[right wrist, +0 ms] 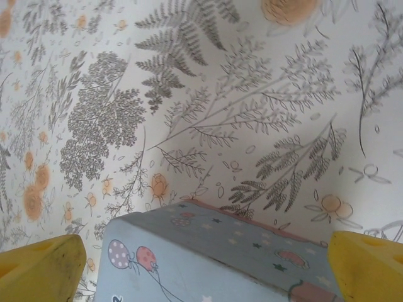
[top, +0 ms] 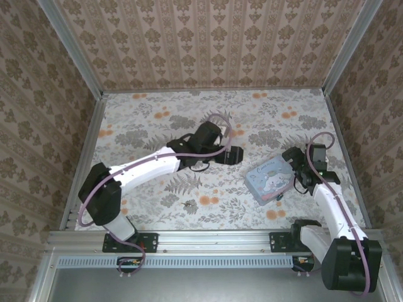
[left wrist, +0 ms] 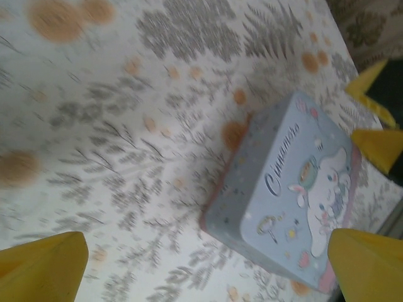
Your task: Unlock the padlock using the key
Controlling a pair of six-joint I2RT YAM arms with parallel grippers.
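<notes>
The padlock and the key are in view. My left gripper [top: 234, 155] hovers open over the middle of the table, just left of a pale blue cartoon-printed square tin [top: 271, 178]. Its yellow fingertips [left wrist: 44, 264] stand wide apart with nothing between them, and the tin [left wrist: 296, 201] lies ahead to the right. My right gripper [top: 295, 165] is open at the tin's far right edge. Its yellow fingers [right wrist: 41, 267] straddle the tin's lid [right wrist: 214, 258] without touching it.
The table wears a floral cloth [top: 157, 119], and patterned walls close it in on the left, back and right. A metal rail [top: 208, 239] runs along the near edge between the arm bases. The right gripper's yellow fingers [left wrist: 378, 148] show beyond the tin.
</notes>
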